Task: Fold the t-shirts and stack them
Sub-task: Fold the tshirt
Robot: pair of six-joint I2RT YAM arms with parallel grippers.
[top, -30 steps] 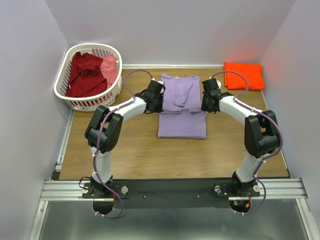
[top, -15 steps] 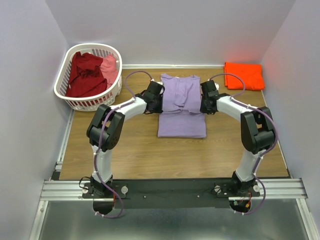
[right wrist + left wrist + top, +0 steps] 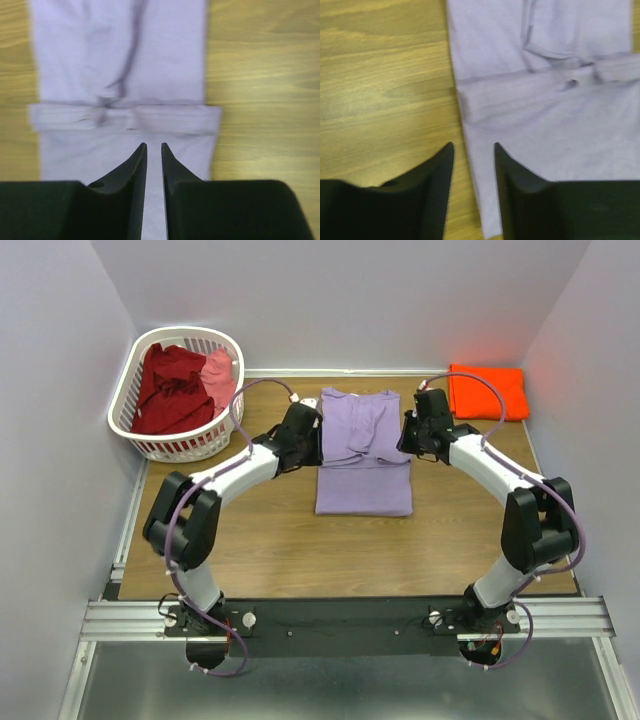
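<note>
Tabletop [image 3: 260,540] of wood grain carries everything here. At its far left corner stands the white laundry basket [image 3: 190,447], and in it lie the dark red t-shirt [image 3: 170,385] and, against its right wall, the pink t-shirt [image 3: 220,368], both crumpled. In the middle of the far half lies the lavender t-shirt [image 3: 365,455], flat, its sleeves turned in so that it makes a long narrow panel with a creased band across its width. The orange t-shirt [image 3: 488,390] sits folded in the far right corner, well apart from the rest.

The left gripper [image 3: 472,145] hangs over the lavender shirt's left edge with its jaws parted about a quarter of the way and nothing between them; wood and hem show through the gap. The right gripper [image 3: 154,145] is over the cloth near the right edge, jaws only a narrow slit apart and empty, though whether its tips brush the fabric is hard to tell from these views.

The cloth looks light, limp and prone to drag and wrinkle, so it probably wants lifting at two points together. The near hem corners, or the ends of the creased band, seem the best places to pinch for the crosswise fold.
</note>
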